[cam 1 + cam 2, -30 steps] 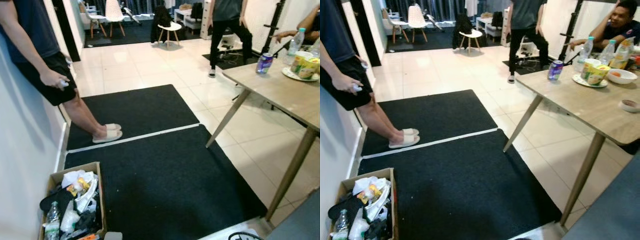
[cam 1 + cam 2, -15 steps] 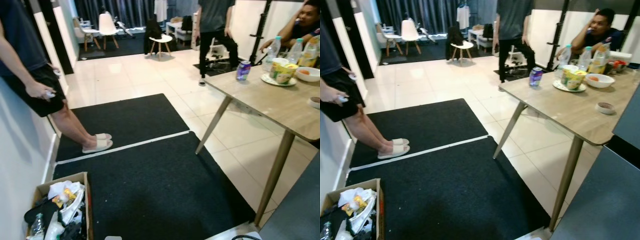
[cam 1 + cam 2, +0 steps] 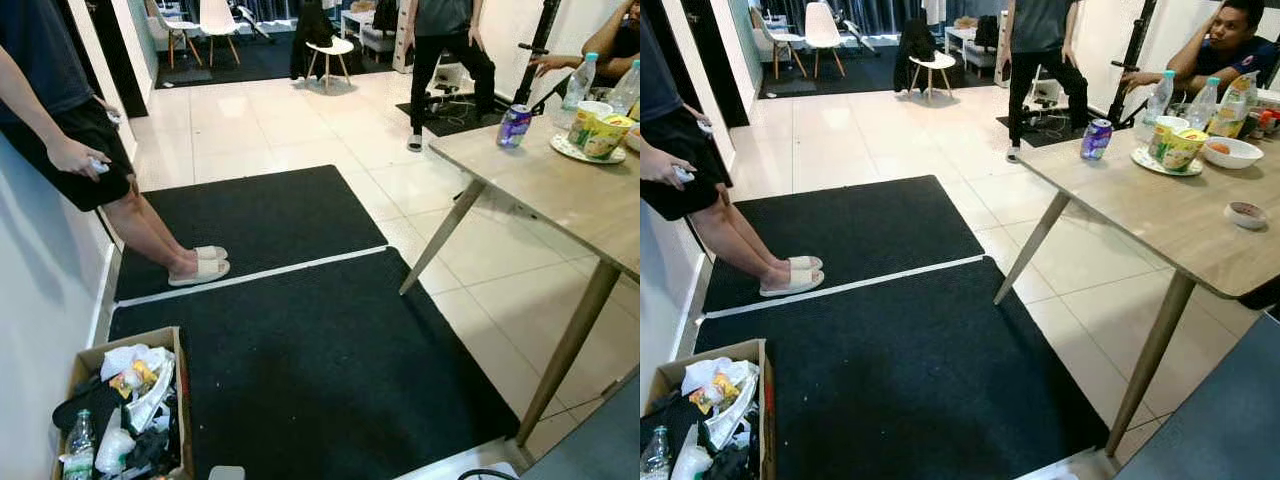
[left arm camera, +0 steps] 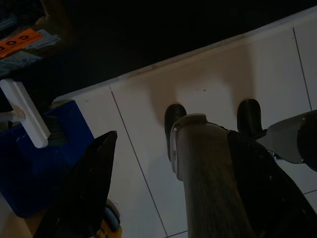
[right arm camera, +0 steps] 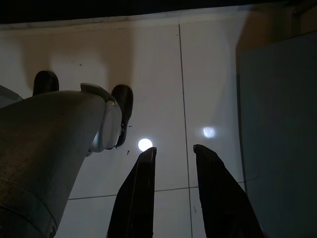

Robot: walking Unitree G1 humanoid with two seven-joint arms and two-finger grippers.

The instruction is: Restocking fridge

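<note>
Right gripper (image 5: 173,193): one, fingers parted, grasping nothing, hanging over white floor tiles (image 5: 213,89). Left gripper (image 4: 163,198): one, dim; one finger (image 4: 84,188) visible, state cannot be told. Wooden table (image 3: 1160,215): one, cut off at right; near its far edge one purple can (image 3: 1096,139), two bottles (image 3: 1157,97). Cardboard box (image 3: 130,410): one, partly cropped. Persons: three, all cropped.

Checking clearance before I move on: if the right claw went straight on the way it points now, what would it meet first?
Most likely the white tiled floor. The right claw hangs pointing down at bare tile, nothing between its parted fingers and the floor. The robot's own leg stands to one side, a grey panel to the other. Depth is unclear.
</note>
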